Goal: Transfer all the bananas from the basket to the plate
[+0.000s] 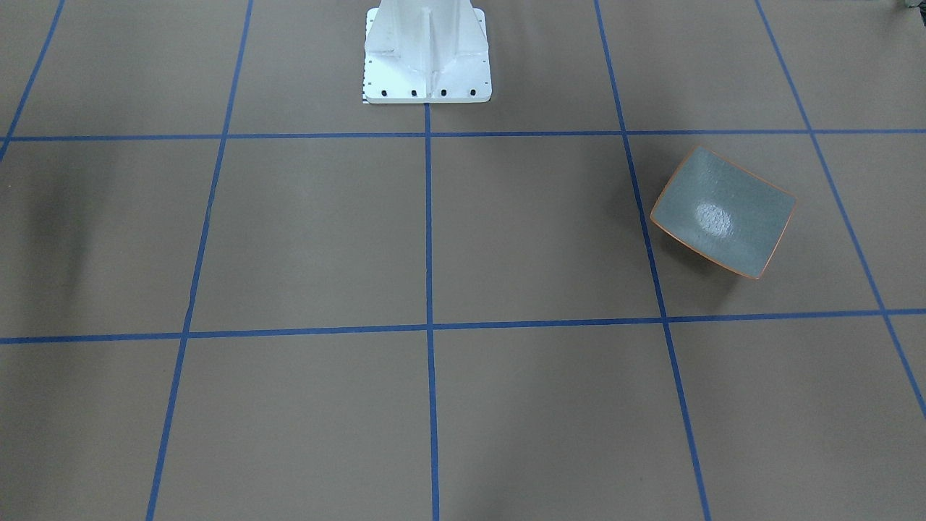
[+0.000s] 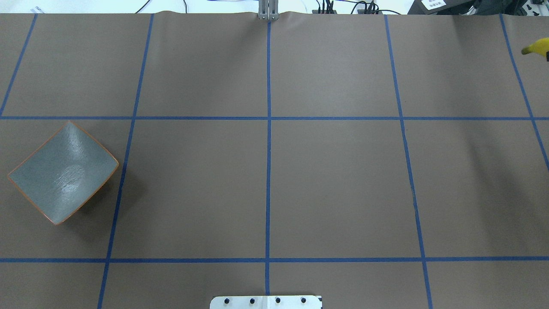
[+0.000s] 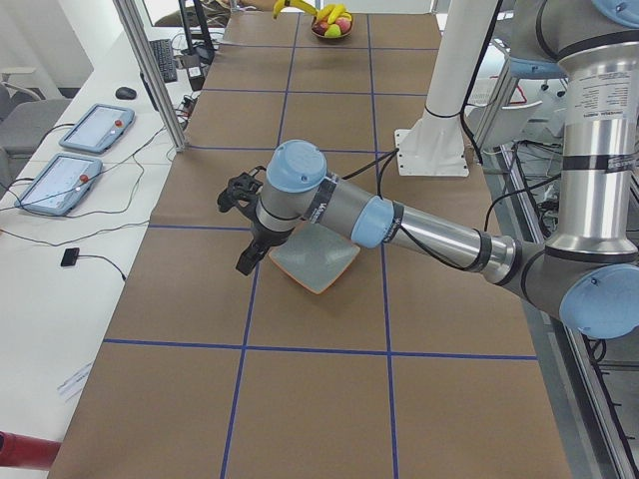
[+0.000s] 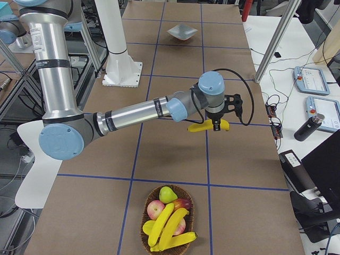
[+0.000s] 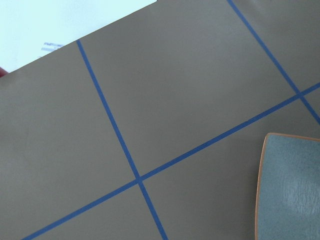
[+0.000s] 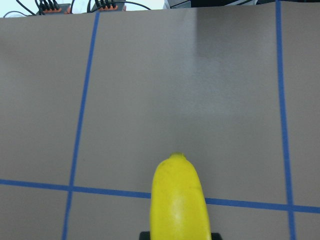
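Note:
The plate (image 2: 62, 171), grey-blue with an orange rim, lies empty on the table's left side; it also shows in the front view (image 1: 723, 221) and the left wrist view (image 5: 292, 187). My left gripper (image 3: 245, 263) hangs beside the plate (image 3: 318, 261); it is open. My right gripper (image 4: 217, 125) holds one banana (image 4: 204, 127) above the table, away from the basket (image 4: 169, 226). That banana shows at the bottom middle of the right wrist view (image 6: 179, 202) and pokes into the overhead view (image 2: 536, 46). Three bananas (image 4: 169, 229) lie in the basket.
The basket also holds apples (image 4: 155, 209) and a green pear (image 4: 168, 194). The white robot base (image 1: 427, 58) stands at the table's middle edge. Blue tape lines mark a grid on the brown table. Tablets (image 3: 75, 165) and cables lie beside the table.

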Controlling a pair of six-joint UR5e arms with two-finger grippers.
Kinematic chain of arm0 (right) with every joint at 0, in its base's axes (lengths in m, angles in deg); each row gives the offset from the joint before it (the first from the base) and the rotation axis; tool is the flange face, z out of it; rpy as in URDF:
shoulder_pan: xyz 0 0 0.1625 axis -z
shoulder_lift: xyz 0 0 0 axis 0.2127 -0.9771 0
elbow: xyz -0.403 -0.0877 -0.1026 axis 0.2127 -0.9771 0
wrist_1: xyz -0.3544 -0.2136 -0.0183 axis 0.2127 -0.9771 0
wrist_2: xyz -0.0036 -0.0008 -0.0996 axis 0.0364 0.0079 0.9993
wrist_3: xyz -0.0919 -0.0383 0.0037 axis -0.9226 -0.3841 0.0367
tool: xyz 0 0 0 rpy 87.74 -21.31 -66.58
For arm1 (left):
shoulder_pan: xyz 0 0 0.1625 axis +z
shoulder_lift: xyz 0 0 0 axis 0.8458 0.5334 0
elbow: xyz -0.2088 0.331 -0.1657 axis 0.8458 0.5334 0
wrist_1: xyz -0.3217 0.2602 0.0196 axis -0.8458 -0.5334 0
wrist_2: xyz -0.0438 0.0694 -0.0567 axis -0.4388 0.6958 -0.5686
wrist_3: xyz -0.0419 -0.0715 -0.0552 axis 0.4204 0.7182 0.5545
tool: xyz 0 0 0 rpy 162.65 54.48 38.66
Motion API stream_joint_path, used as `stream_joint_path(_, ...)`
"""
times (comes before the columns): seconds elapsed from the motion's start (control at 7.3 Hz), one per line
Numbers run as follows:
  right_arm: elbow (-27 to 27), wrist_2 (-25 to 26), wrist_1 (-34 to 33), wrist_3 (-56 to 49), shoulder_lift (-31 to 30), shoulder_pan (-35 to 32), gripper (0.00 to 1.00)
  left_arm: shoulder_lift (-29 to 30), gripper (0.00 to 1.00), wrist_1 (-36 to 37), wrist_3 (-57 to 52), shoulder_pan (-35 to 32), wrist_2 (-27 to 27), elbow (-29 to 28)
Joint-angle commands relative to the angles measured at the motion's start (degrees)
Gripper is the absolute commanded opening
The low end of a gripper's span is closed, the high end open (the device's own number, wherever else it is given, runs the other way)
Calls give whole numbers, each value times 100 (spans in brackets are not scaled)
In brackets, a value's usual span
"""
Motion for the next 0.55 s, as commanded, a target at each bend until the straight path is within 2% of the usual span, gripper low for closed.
stream_joint_path(0.0,401,172,7,1557,459,624,0,27,100,-1595,1795,708,-78,-22)
stream_joint_path(0.14,561,443,7,2286,695,915,0,262,100,-1977,2797,1347,-78,13)
stream_joint_path(0.41,825,865,7,3561,1160,1530,0,1113,100,-2242,4836,2045,-78,48)
